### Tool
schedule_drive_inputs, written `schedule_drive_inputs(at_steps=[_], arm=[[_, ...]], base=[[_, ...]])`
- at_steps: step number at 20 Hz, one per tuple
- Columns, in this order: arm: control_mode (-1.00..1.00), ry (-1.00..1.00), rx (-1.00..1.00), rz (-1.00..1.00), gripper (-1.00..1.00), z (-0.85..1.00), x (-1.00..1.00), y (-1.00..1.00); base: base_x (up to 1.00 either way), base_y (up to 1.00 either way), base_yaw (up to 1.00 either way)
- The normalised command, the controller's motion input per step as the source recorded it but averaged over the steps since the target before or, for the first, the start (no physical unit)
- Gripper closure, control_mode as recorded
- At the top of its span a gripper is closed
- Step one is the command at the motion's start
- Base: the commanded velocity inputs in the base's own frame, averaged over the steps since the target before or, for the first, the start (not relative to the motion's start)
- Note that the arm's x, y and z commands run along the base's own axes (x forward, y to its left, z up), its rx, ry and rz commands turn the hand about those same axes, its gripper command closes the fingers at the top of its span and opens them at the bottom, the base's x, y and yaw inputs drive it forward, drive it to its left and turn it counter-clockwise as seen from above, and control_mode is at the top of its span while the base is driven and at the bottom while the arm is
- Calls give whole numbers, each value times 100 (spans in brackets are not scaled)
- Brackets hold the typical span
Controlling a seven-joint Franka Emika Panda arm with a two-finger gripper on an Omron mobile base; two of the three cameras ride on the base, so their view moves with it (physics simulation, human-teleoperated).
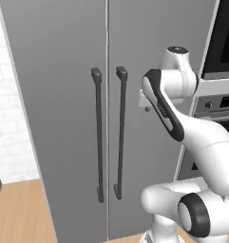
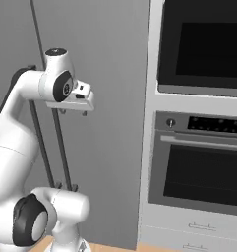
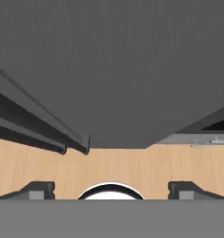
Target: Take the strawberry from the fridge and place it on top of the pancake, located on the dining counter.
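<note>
The fridge (image 1: 63, 95) stands straight ahead with both grey doors closed; it also shows in the right base view (image 2: 110, 98) and fills the top of the hand view (image 3: 113, 69). Its two dark bar handles (image 1: 99, 137) (image 1: 120, 137) run side by side at the middle seam. My gripper (image 2: 73, 112) hangs just in front of the right door, to the right of the handles near their upper ends, pointing down. Its fingers (image 3: 39, 188) stand wide apart and open, with nothing between them. The strawberry is hidden. The pancake and the dining counter are out of view.
A white cabinet column with two built-in ovens (image 2: 198, 162) and drawers (image 2: 198, 231) stands right of the fridge. A white brick wall (image 1: 6, 118) lies to its left. Light wood floor (image 1: 16, 209) runs in front.
</note>
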Motion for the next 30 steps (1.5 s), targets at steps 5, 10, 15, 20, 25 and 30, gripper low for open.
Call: schedule_drive_inputs(at_steps=[5, 10, 15, 20, 25, 30], arm=[[100, 0, 0, 0, -100, 0, 0, 0], [100, 0, 0, 0, -100, 0, 0, 0], [100, 0, 0, 0, -100, 0, 0, 0], [100, 0, 0, 0, -100, 0, 0, 0], [100, 0, 0, 0, -100, 0, 0, 0], [100, 0, 0, 0, -100, 0, 0, 0]], base=[[-64, 38, -5], [-12, 73, 0], [0, 41, 0], [-13, 6, 0], [-42, 0, 0], [-52, 0, 0]])
